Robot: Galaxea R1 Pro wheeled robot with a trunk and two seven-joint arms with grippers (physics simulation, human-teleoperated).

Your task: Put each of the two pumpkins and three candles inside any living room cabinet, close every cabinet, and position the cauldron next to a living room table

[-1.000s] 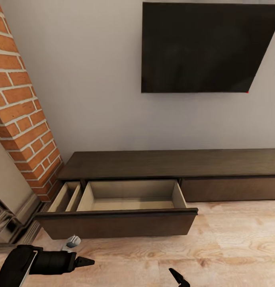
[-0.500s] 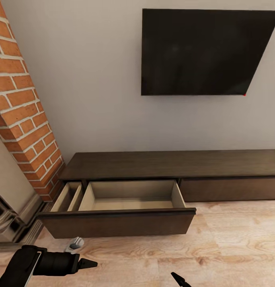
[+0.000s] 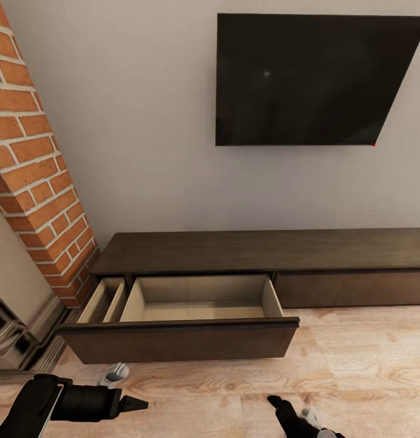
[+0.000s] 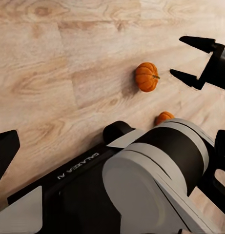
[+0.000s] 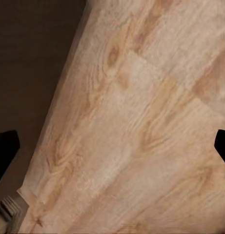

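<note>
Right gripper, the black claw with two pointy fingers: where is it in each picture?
Head view: black two-fingered right gripper at the bottom edge, right of centre.
Left wrist view: upper right, jaws apart, beside the orange ribbed pumpkin.
Right wrist view: its dark fingertips at both side edges.
Shared landmark: light wood plank floor.

— Where's the cabinet (image 3: 258, 252)?
— Against the wall, long, low, dark brown; its left drawer (image 3: 185, 325) is pulled open, pale inside.
— And the pumpkins?
— One ribbed orange pumpkin (image 4: 147, 76) on the plank floor, another (image 4: 163, 117) nearby, partly hidden.
</note>
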